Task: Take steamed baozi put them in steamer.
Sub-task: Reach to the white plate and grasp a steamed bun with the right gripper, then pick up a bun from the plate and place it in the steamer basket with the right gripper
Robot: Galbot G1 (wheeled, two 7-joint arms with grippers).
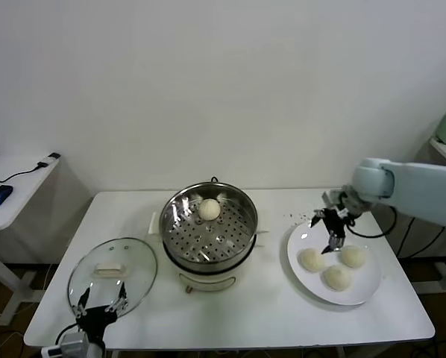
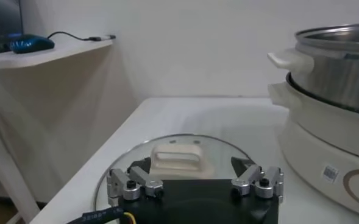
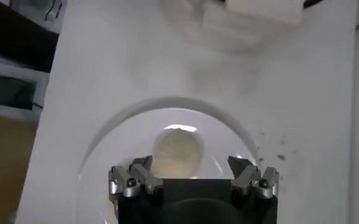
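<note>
I have the right pincer (image 1: 335,240) spread wide over the white plate (image 1: 365,294) at my 3 o'clock, three steamed baozi (image 1: 310,259) beneath it, one already in the steamer (image 1: 238,203), left pincer (image 1: 100,304) parked open by the glass lid (image 1: 133,276).

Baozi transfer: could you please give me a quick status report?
Right gripper open, above plate, over a bun. Left gripper open, parked by glass lid. One baozi in steamer, three on plate. Nothing in the way.
</note>
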